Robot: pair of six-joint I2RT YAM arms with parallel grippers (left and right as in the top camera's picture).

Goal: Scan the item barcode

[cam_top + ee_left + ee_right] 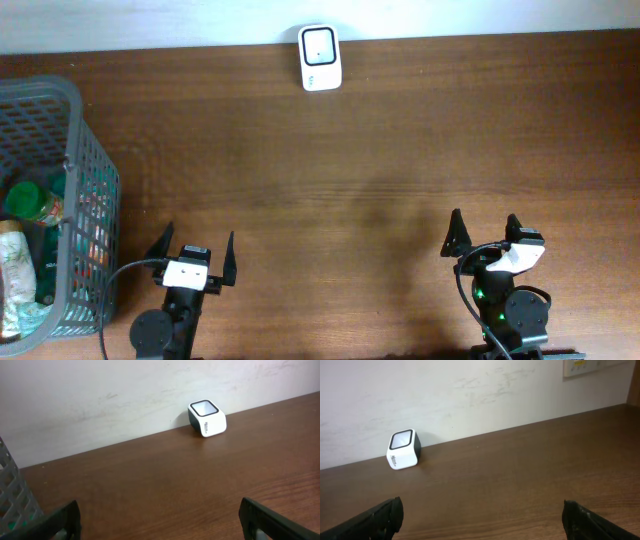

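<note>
A white barcode scanner (pixel 320 58) with a dark window stands at the table's far edge against the wall; it also shows as the scanner (pixel 207 418) in the left wrist view and the scanner (pixel 404 449) in the right wrist view. Several grocery items (pixel 30 245) lie in a grey basket (pixel 95 190) at the left. My left gripper (pixel 196 252) is open and empty near the front edge, just right of the basket. My right gripper (pixel 486 231) is open and empty at the front right. No barcode is visible.
Brown wooden table (pixel 350 170) runs to a white wall at the back. The basket's grey mesh corner (pixel 12 495) shows at the left of the left wrist view. A wall panel (pixel 585 366) sits at the upper right of the right wrist view.
</note>
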